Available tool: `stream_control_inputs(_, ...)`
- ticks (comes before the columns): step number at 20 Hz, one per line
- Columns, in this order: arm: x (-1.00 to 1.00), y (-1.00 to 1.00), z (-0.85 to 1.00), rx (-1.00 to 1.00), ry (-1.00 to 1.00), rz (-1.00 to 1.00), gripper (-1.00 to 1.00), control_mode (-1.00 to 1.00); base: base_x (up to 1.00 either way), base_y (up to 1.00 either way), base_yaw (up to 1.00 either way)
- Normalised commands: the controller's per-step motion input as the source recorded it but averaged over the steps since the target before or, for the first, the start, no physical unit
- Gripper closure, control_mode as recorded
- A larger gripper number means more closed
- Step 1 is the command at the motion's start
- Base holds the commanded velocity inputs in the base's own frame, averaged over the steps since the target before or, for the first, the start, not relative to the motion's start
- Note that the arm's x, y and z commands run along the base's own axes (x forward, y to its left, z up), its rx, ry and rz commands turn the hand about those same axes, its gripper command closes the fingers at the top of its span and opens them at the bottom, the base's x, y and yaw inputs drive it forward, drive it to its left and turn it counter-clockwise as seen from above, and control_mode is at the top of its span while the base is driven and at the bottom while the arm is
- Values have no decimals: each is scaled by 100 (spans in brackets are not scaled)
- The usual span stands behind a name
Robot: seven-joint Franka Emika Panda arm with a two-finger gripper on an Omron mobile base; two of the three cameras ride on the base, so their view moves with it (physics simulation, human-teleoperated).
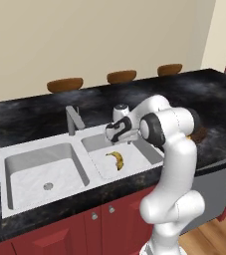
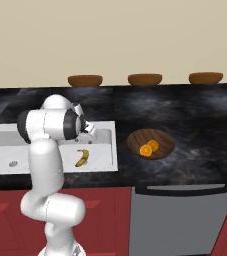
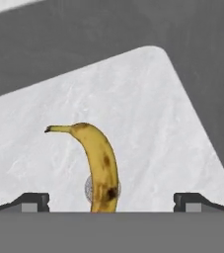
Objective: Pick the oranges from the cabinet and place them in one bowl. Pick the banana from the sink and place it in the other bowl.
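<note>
The banana (image 3: 101, 165) lies flat on the floor of the sink's right basin (image 1: 144, 154), over the drain. My gripper (image 1: 112, 135) hangs open above it, apart from it. In the hand view its two fingertips (image 3: 33, 200) stand wide either side of the banana's lower end. Both oranges (image 2: 149, 148) sit in the wooden bowl (image 2: 162, 140) on the counter right of the sink (image 2: 105, 145). The banana (image 2: 82, 157) is also seen past my arm in the right base view. The cabinet and the other bowl are out of view.
A grey faucet (image 1: 73, 119) stands behind the divider between the basins. The left basin (image 1: 42, 172) holds only its drain. Three brown stool tops (image 1: 64, 84) line the far edge of the black counter (image 1: 30, 119). Red doors run below.
</note>
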Motion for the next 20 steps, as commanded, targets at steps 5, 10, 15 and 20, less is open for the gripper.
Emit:
stream_control_inputs(5,29,12,-53,0,0,-1,-100,-100,0,0,0)
stream_control_inputs(10,9,-14,-50,0,9,5,-100,-100,0,0,0)
stream_control_inputs(15,11,-2,-50,0,10,7,-100,-100,0,0,0)
stream_control_inputs(20,1,1,-40,0,5,12,-100,-100,0,0,0)
